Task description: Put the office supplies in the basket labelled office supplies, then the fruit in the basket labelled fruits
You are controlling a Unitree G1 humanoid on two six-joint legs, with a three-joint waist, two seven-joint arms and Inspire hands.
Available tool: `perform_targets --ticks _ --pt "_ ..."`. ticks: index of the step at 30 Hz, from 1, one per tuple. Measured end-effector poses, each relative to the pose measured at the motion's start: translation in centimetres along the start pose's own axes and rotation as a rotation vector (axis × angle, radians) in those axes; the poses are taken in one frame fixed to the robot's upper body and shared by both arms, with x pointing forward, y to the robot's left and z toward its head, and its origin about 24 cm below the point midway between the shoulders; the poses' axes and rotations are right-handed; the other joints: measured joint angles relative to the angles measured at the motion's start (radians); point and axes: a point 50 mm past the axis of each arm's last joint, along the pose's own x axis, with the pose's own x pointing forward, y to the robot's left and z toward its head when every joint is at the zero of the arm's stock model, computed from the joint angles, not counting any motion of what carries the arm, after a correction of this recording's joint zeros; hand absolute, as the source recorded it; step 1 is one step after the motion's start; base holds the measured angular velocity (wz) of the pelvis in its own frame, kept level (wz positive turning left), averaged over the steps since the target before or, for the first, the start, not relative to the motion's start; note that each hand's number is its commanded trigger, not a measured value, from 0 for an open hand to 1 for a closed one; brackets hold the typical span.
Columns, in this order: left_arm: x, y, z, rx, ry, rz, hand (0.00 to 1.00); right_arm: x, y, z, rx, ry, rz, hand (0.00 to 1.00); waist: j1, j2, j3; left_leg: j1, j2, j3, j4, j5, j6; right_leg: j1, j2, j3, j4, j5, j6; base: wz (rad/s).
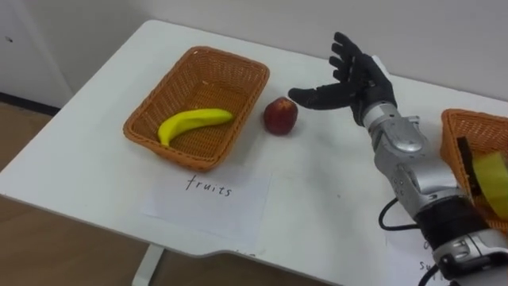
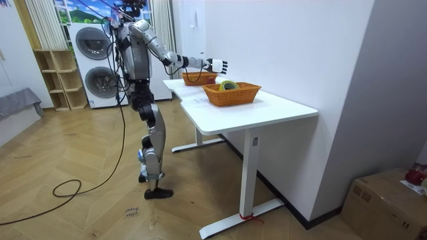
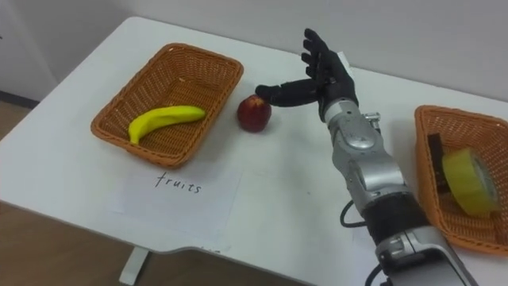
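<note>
The banana (image 1: 194, 123) lies in the left basket (image 1: 157, 99), the apple (image 1: 280, 116) on the surface (image 1: 325, 199) just right of it. The tape (image 3: 468, 181) lies in the right basket (image 3: 468, 119).

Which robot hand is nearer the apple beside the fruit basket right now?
Right. The right robot hand hovers open just to the right of the apple, with its thumb tip close above it. The left robot hand is nowhere near the apple.
</note>
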Motion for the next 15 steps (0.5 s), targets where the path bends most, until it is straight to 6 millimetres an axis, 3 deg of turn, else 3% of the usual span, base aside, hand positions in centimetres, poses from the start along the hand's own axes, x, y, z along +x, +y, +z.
perform_targets --ticks 15 --pt "-0.02 -0.15 0.67 0.017 -0.031 0.018 0.0 -0.04 -0.22 -1.07 -0.007 0.044 -0.01 0.0 0.003 0.007 -0.0005 -0.028 -0.001 -0.002 0.007 0.0 0.0 -0.026 -0.001 0.004 0.0 0.0 0.0 0.0"
